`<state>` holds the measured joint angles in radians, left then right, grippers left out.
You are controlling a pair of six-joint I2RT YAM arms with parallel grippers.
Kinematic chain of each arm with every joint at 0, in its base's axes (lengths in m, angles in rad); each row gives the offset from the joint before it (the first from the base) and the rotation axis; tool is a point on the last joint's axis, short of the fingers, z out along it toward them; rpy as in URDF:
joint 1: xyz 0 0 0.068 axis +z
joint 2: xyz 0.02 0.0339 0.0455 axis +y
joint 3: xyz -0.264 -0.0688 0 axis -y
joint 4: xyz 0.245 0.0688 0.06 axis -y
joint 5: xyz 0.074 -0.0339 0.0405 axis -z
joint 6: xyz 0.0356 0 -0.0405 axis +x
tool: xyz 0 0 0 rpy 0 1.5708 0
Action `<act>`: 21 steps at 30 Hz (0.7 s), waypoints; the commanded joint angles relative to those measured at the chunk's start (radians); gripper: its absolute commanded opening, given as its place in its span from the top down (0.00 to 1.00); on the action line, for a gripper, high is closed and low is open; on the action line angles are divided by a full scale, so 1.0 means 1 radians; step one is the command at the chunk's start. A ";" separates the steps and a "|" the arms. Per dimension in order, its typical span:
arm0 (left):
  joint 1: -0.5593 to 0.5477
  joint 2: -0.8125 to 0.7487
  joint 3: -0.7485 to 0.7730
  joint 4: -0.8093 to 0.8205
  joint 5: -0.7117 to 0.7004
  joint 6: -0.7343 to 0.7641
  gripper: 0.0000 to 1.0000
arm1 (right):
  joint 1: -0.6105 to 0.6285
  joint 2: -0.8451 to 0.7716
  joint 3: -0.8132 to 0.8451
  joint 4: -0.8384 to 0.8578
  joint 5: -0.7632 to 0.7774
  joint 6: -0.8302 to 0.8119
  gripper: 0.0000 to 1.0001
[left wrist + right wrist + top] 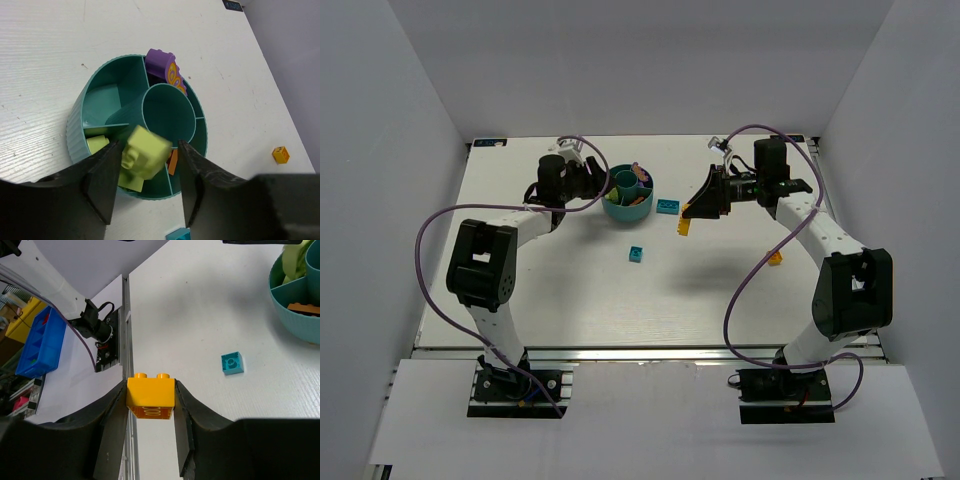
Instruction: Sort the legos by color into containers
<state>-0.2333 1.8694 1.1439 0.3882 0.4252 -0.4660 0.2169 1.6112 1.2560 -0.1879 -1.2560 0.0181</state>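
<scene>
The round teal divided bowl (620, 213) stands at the back of the table. My left gripper (148, 145) hangs open right above it. A blurred lime green lego (142, 156) is loose between the fingers, clear of the right one, over a compartment that holds two lime bricks (97, 144). Purple (159, 62) and orange (173, 162) legos lie in other compartments. My right gripper (150, 390) is shut on a yellow-orange lego (150, 395), raised above the table to the right of the bowl (295, 315).
Two teal legos lie on the table, one by the bowl (667, 206) and one nearer (636, 254). A small orange-yellow one (775, 259) sits beside the right arm. White walls close in three sides. A blue bin (40, 342) stands off the table.
</scene>
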 commanded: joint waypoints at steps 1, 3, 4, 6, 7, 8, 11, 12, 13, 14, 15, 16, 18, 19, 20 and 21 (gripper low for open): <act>-0.001 -0.024 0.039 -0.015 -0.016 0.013 0.40 | -0.004 -0.008 0.052 -0.027 -0.013 -0.044 1.00; -0.001 -0.033 0.040 -0.018 -0.016 0.015 0.35 | -0.004 -0.008 0.057 -0.042 -0.010 -0.055 1.00; -0.003 -0.038 0.040 -0.021 -0.017 0.015 0.32 | -0.005 -0.007 0.059 -0.047 -0.008 -0.066 1.00; -0.001 -0.055 0.040 -0.025 -0.019 0.015 0.31 | -0.004 -0.007 0.065 -0.065 0.001 -0.076 1.00; -0.001 -0.062 0.040 -0.028 -0.019 0.015 0.31 | -0.004 -0.005 0.069 -0.076 0.010 -0.098 1.00; -0.001 -0.072 0.040 -0.032 -0.023 0.015 0.31 | -0.004 -0.004 0.074 -0.088 0.016 -0.110 1.00; -0.001 -0.128 0.042 -0.066 -0.043 0.029 0.31 | -0.005 0.000 0.095 -0.145 0.042 -0.176 1.00; -0.001 -0.147 0.045 -0.080 -0.049 0.039 0.31 | -0.005 0.001 0.102 -0.162 0.052 -0.193 1.00; -0.001 -0.186 0.046 -0.112 -0.055 0.044 0.31 | -0.004 0.003 0.115 -0.188 0.070 -0.207 1.00; -0.003 -0.208 0.045 -0.130 -0.057 0.050 0.31 | -0.004 0.004 0.118 -0.194 0.078 -0.217 1.00; -0.001 -0.231 0.042 -0.144 -0.049 0.056 0.30 | -0.004 0.006 0.121 -0.196 0.089 -0.216 1.00; -0.001 -0.278 0.033 -0.156 -0.034 0.055 0.30 | -0.004 0.009 0.126 -0.199 0.099 -0.213 1.00; -0.001 -0.323 -0.016 -0.146 0.053 0.018 0.28 | -0.004 0.013 0.128 -0.188 0.092 -0.170 1.00; -0.001 -0.344 -0.042 -0.096 0.101 -0.008 0.27 | -0.004 0.018 0.126 -0.179 0.075 -0.143 1.00; -0.004 -0.380 -0.103 -0.059 0.145 -0.072 0.27 | -0.002 0.019 0.112 -0.132 0.064 -0.104 1.00; -0.006 -0.397 -0.137 0.033 0.227 -0.112 0.27 | -0.002 0.018 0.100 -0.096 0.052 -0.007 1.00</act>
<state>-0.2329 1.5570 1.0920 0.3111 0.4751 -0.4835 0.2169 1.6199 1.3407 -0.3431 -1.1790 -0.1066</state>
